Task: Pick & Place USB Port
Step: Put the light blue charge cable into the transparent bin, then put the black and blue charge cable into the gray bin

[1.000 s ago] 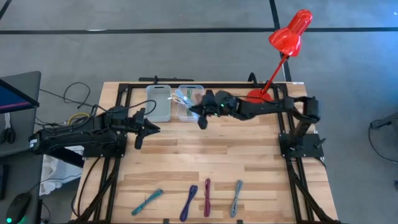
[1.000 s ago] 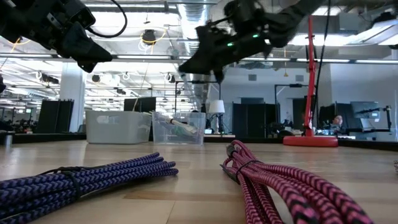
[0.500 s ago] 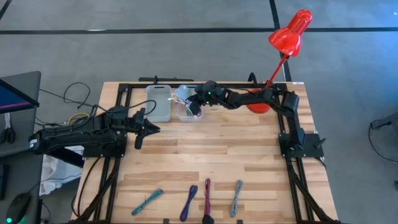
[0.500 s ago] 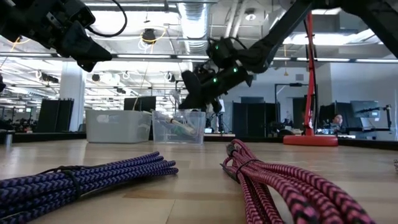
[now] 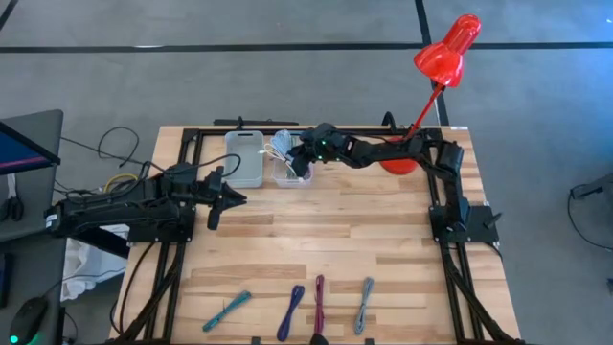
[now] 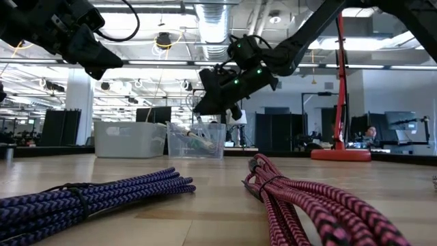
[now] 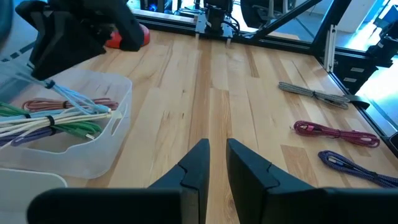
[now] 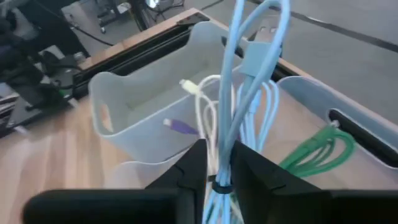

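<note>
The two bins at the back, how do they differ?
The left bin looks empty, while the right bin holds bundled cables. The right gripper hangs over the right bin; no gripper hangs over the left bin. Both are plastic and sit side by side.

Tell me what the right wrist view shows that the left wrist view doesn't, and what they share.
Right wrist view only: most of a second, empty bin beyond the clear bin.

Left wrist view only: the left claw over bare wood, plus three bundled cables on the table: grey, pink and purple.

Both: the clear bin and the green cable already lying in it, and a light blue cable at the right claw.
</note>
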`<state>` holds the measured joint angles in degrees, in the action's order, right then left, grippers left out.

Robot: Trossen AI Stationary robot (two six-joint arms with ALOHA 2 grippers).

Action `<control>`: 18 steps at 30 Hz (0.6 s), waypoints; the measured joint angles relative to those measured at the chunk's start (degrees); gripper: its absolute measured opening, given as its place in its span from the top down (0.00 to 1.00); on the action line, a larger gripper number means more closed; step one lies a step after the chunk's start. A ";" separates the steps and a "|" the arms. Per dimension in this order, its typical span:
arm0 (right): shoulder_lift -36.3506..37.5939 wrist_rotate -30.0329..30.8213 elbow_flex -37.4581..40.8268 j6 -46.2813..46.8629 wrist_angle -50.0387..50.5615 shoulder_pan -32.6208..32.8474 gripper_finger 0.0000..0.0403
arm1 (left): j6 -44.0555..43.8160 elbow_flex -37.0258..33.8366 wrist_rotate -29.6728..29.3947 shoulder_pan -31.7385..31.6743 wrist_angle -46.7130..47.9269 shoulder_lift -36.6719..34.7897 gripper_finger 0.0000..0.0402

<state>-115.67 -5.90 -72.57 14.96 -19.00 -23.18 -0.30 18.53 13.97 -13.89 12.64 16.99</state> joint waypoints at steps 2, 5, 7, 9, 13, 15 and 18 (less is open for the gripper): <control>0.64 -0.45 0.02 0.14 0.12 0.28 0.80 | 0.00 0.01 -0.01 0.02 0.00 -0.02 0.87; 1.59 -0.45 0.00 0.14 0.69 0.67 0.76 | 0.00 0.01 0.01 0.02 0.00 -0.02 0.87; 1.87 -0.48 0.00 0.14 1.18 0.87 0.73 | 0.00 0.01 0.00 0.01 0.00 0.00 0.87; 2.38 -1.41 0.03 0.14 2.51 1.02 0.71 | 0.00 0.01 0.00 0.00 0.00 -0.02 0.87; 3.81 -7.88 0.04 0.14 3.84 1.02 0.67 | 0.00 0.01 -0.01 0.02 0.00 0.00 0.87; 4.38 -11.68 0.04 0.14 3.41 1.02 0.67 | 0.00 0.01 0.01 0.02 0.00 -0.02 0.87; 4.85 -15.58 0.04 0.15 2.11 1.26 0.67 | 0.00 0.01 0.00 0.02 0.00 0.00 0.87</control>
<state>-110.83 -21.48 -72.53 15.11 -16.89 -21.92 -0.30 18.55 13.97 -13.87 12.64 16.99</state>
